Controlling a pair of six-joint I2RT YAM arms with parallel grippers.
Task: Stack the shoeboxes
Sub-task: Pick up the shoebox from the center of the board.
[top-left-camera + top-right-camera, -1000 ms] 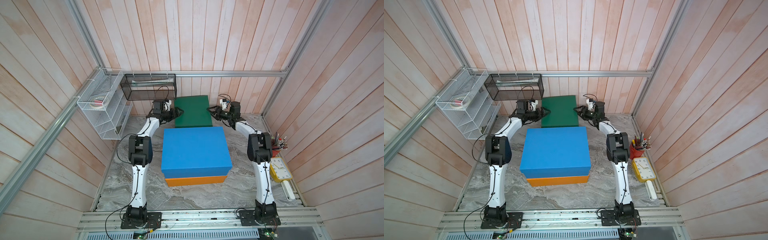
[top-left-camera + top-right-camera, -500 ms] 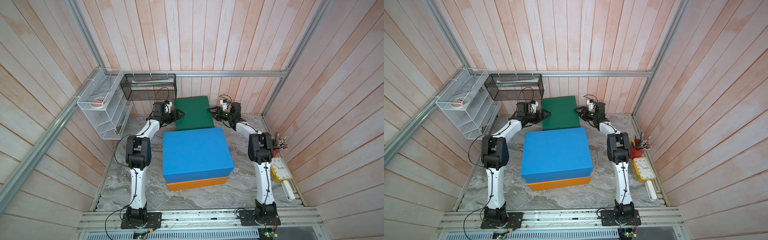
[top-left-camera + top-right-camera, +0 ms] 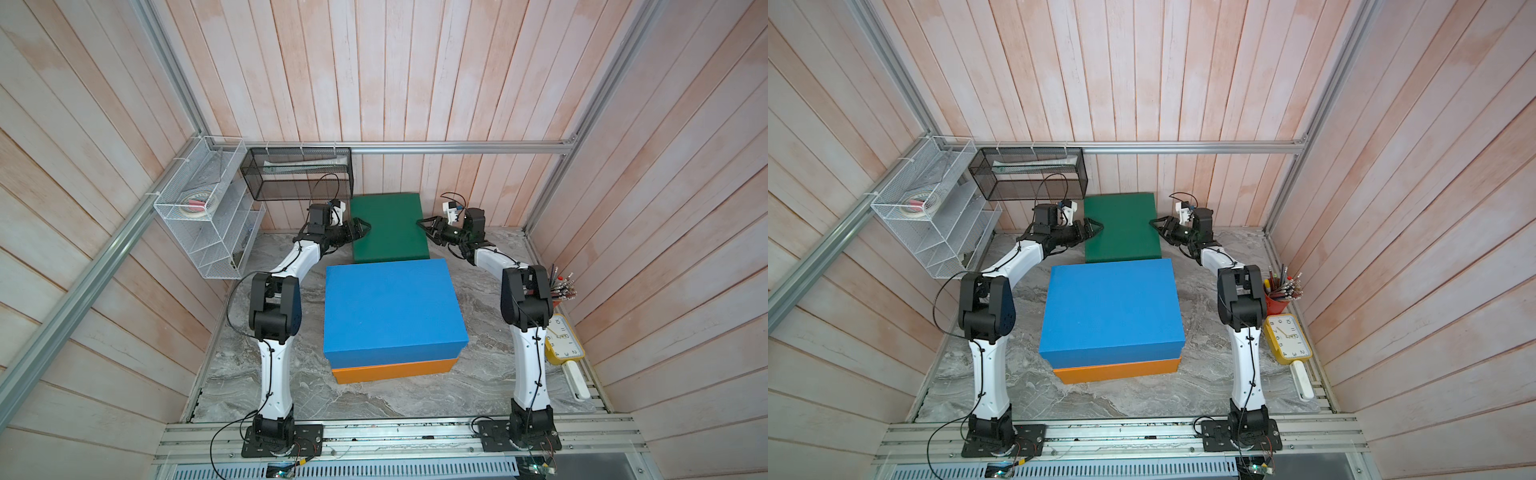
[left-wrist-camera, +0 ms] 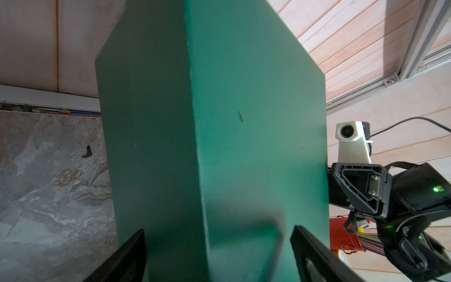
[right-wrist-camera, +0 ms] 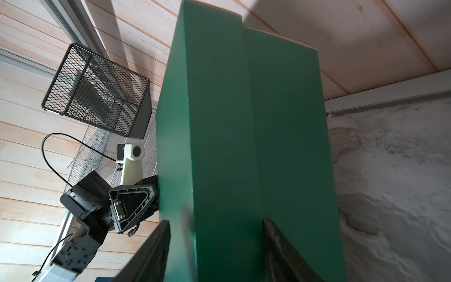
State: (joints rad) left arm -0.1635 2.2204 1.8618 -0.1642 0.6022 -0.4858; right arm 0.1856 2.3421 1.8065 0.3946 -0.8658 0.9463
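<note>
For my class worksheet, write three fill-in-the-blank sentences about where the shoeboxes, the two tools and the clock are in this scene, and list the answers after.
1. The blue shoebox sits on top of the ____ shoebox.
2. The left tool and the right tool flank the ____ shoebox.
3. The yellow clock lies on the table on the robot's ____ side.
Missing words: orange, green, right.
</note>
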